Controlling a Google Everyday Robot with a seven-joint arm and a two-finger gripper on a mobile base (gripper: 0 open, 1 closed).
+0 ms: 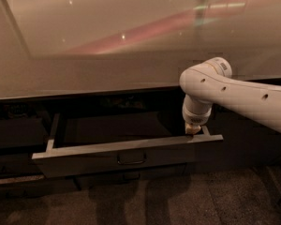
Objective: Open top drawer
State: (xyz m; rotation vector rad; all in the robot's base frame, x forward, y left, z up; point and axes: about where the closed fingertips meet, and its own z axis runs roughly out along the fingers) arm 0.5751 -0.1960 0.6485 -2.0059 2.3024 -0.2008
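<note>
The top drawer (84,161) stands pulled out from under the counter, its dark front tilted toward me with a small D-shaped pull (131,159) at its centre. Its pale grey rim (126,145) runs along the top and the inside is dark. My gripper (192,131) points down from the white arm (234,95) at the right end of the drawer, just behind the front rim, touching or nearly touching it.
A broad glossy counter top (131,46) spans the view above the drawer. Dark drawer fronts (14,135) sit to the left and another one below (126,176). Brown carpet floor (154,205) lies in front.
</note>
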